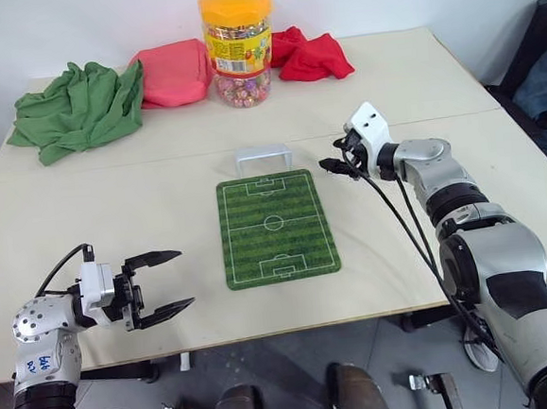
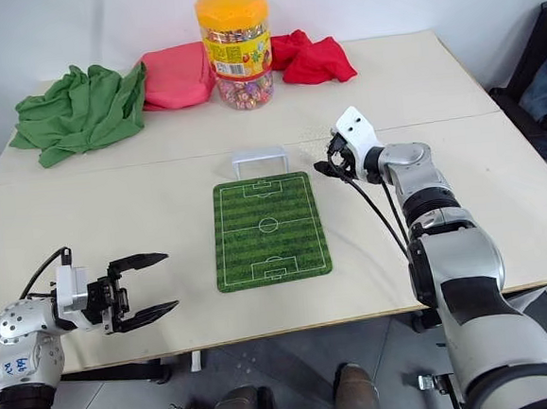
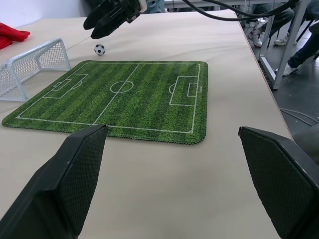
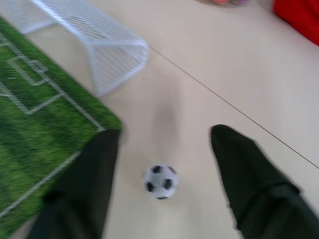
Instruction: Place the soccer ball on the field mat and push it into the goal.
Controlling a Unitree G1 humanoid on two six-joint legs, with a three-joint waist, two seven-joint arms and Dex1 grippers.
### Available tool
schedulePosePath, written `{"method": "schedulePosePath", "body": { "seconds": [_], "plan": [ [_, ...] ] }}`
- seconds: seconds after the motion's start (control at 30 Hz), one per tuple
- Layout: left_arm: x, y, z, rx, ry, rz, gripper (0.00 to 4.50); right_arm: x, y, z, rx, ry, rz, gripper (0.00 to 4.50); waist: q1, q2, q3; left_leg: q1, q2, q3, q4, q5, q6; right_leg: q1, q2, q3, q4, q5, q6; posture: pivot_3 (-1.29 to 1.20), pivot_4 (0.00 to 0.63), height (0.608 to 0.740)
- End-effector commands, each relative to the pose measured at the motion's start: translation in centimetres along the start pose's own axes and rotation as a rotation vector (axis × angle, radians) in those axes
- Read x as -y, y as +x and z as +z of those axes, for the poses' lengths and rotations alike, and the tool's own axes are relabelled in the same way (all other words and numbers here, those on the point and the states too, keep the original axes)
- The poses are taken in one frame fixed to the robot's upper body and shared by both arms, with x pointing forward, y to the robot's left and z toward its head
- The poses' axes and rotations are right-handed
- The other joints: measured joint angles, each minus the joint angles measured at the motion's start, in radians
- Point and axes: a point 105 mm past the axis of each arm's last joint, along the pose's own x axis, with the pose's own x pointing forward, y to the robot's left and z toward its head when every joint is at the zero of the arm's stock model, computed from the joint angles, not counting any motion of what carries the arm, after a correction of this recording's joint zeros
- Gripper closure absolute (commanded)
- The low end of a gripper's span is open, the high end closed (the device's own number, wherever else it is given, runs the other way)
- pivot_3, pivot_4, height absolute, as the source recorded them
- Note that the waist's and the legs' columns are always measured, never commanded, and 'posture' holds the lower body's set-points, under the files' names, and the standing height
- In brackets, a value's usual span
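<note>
Left gripper point(image 1: 157, 288), nearest me, is sitting open & idle off field mat's point(image 1: 275, 226) near-left corner. R gripper point(image 4: 164, 172) is hanging open right over soccer ball point(image 4: 160, 181), which is resting on bare table point(image 1: 160, 204) just off mat's far-right corner, beside goal point(image 1: 263, 157). Ball is hidden from my head cams.

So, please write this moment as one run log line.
soccer ball: on table, beside field mat | right pincer: open, over ball | left pincer: open, idle | goal: empty
</note>
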Motion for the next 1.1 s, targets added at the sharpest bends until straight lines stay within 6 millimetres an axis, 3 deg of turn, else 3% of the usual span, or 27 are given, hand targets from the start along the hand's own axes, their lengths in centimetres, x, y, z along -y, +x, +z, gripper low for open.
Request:
{"method": "schedulePosePath", "body": {
  "seconds": [0.03,0.37,0.7,0.8,1.1],
  "plan": [
    [-0.1,-0.6,0.6,0.008,0.030,0.018,0.00,1.0,-0.1,1.3,0.042,0.042,-0.063,0.02,0.000,0.000,0.000,0.000,0.000,0.000,0.000,0.000,0.000,0.000,0.000,0.000,0.000,0.000,0.000,0.00,0.150,0.740],
    [-0.1,-0.8,0.6,0.000,0.030,0.025,0.00,0.4,1.0,-0.5,0.001,0.207,-0.143,0.02,-0.001,0.000,0.000,0.000,0.000,0.001,0.000,0.000,0.000,-0.001,0.000,0.001,0.000,0.000,0.000,0.00,0.150,0.740],
    [-0.2,-0.8,0.8,0.000,0.038,0.039,0.00,-0.2,1.4,-2.3,-0.069,0.228,-0.176,0.02,-0.001,0.000,0.000,0.000,0.000,0.001,0.000,0.000,0.000,-0.001,0.000,0.001,0.000,0.000,0.000,0.00,0.150,0.740],
    [-0.1,-0.9,0.8,-0.002,0.038,0.041,0.00,-0.3,1.4,-2.5,-0.071,0.230,-0.165,0.64,-0.001,0.000,0.000,0.000,0.000,0.001,0.000,0.000,0.000,-0.001,0.000,0.001,0.000,0.000,0.000,0.00,0.150,0.740],
    [-0.3,-0.6,0.8,0.005,0.039,0.042,0.00,-0.2,1.2,-2.6,-0.070,0.222,-0.157,3.64,-0.001,0.000,0.000,0.000,0.000,0.001,0.000,0.000,0.000,-0.001,0.000,0.002,0.001,0.000,0.000,0.00,0.150,0.740]
  ]
}}
